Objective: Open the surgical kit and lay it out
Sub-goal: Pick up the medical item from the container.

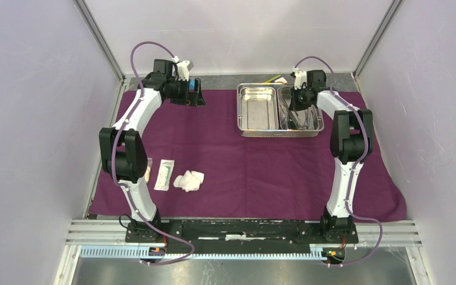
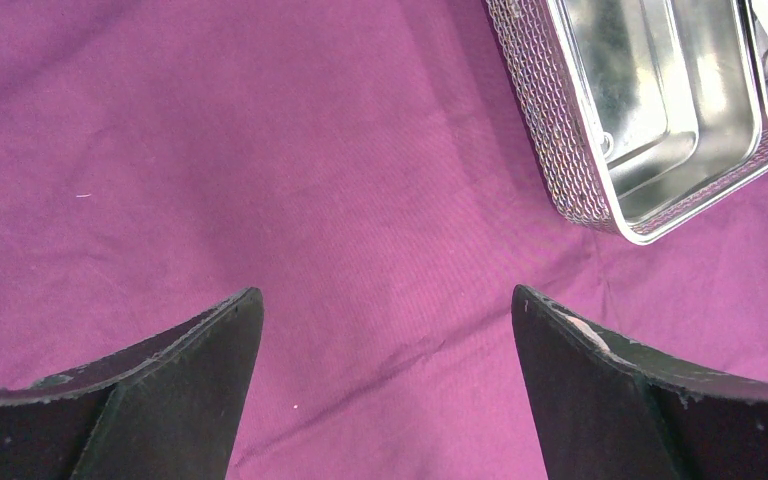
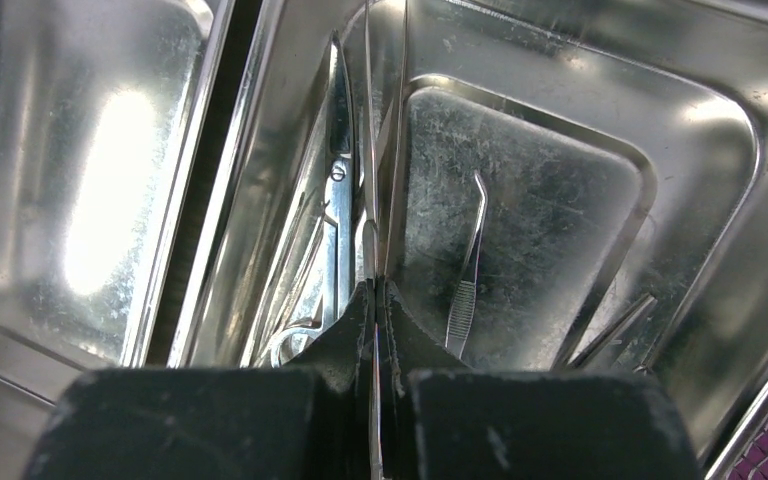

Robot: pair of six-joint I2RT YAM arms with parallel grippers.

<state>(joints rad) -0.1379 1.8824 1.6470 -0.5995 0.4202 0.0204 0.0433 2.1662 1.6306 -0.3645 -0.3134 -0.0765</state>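
The dark-purple cloth wrap (image 1: 261, 172) lies spread flat over the table. The steel tray (image 1: 239, 113) stands on it at the back; its left compartment (image 1: 258, 107) holds nothing. My right gripper (image 1: 300, 108) reaches down into the right compartment. In the right wrist view this gripper (image 3: 378, 290) is shut on slim steel tweezers (image 3: 385, 150) that stick out ahead of the fingers. Scissors (image 3: 340, 180), curved-tip tweezers (image 3: 468, 260) and a clamp (image 3: 615, 330) lie on the tray floor. My left gripper (image 1: 193, 94) hovers open over bare cloth (image 2: 260, 150), left of the tray (image 2: 550, 110).
A white gauze wad (image 1: 189, 180) and a flat white packet (image 1: 164, 174) lie on the cloth near the left arm's base, with a small pale item (image 1: 148, 169) beside them. A yellowish object (image 1: 273, 79) sits behind the tray. Grey walls enclose the table.
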